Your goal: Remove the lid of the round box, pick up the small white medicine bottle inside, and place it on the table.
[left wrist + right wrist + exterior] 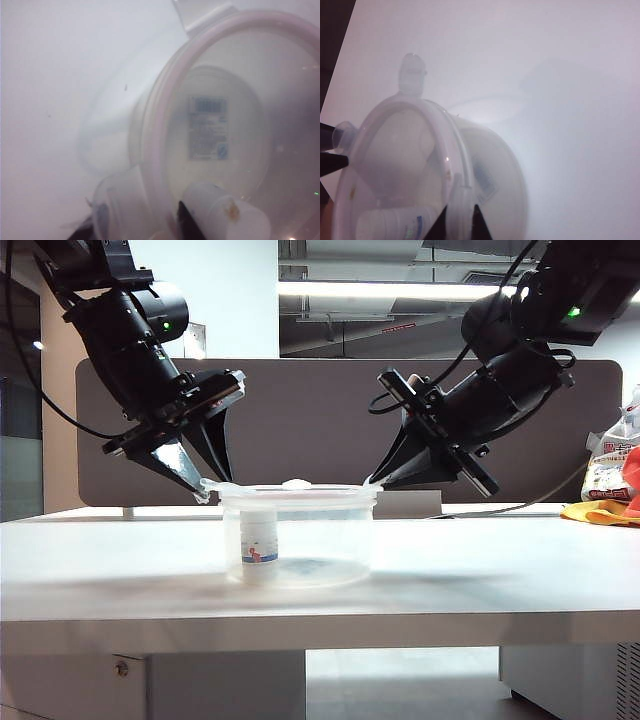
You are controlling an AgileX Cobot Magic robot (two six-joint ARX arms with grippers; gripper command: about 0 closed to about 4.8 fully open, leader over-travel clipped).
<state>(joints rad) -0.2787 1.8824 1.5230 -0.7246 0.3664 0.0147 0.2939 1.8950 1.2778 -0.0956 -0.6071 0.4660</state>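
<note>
Risks first: both grippers are on opposite edges of the lid [298, 487], which is still seated on the round box [298, 540]. If the left side peels up while the right stays clamped, my guess is the whole tub tilts or lifts with it, and the small white medicine bottle [259, 545] inside tips over. The clear plastic is slick, so a tab slipping out of the fingers also looks likely. A snap release could skid the tub across the bench [120, 560]

Left gripper [205, 487]: tips down at the lid's left rim tab, jaws narrowed about halfway. The left wrist view puts the rim right at the fingers, but it's too hazy to say whether they actually pinch it, so cannot tell if it has a grip

Right gripper [372, 481]: tips at the lid's right rim; in the right wrist view its dark fingertips [479, 225] sit either side of the rim [457, 200], jaws nearly closed, reads as clamped on the lid

Box is mid-bench, between the two grippers. Bottle stands upright inside it, toward the left wall, below and just right of the left gripper, well apart from the right one, sealed under the lid so neither can reach it yet
</note>
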